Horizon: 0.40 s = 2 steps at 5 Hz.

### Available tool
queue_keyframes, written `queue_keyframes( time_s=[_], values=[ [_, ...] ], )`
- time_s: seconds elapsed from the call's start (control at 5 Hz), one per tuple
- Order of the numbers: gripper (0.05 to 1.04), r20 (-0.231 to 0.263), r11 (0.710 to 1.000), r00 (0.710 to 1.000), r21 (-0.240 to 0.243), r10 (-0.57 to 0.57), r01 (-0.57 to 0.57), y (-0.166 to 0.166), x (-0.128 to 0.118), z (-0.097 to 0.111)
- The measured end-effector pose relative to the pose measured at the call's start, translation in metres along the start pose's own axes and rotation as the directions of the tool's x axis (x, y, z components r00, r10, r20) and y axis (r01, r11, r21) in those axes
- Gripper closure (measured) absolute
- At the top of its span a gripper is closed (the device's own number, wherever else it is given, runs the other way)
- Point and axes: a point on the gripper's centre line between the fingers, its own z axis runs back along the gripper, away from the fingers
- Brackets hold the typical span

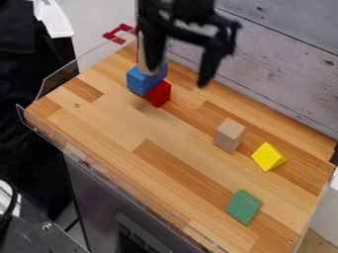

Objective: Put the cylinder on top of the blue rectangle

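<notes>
My gripper [178, 77] hangs at the top of the view with its two fingers spread wide and nothing between them. Its left finger overlaps a pale wooden piece [143, 63], seemingly the cylinder, which stands upright on the blue rectangle [143, 80]. Much of that pale piece is hidden behind the finger. Beneath and to the right of the blue rectangle, a red block [159, 94] rests on the wooden surface. The right finger is off to the right of this stack, over the back part of the table.
On the right half of the wooden table [132, 123] are a plain wooden block [230, 135], a yellow triangular block [269, 157] and a green block [244, 207]. A pale plank wall [284, 74] runs along the back, and a clear rim [59, 79] edges the left side.
</notes>
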Motion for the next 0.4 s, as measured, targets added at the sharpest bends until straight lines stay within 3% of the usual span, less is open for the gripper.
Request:
queue_keyframes(
  time_s=[0.2, 0.4],
  values=[
    [0.083, -0.059, 0.999, 0.998, 0.02, -0.035, 0.037, -0.014, 0.006, -0.02],
    [0.083, -0.073, 0.997, 0.996, 0.045, -0.059, 0.062, -0.028, 0.021, -0.03]
  ],
)
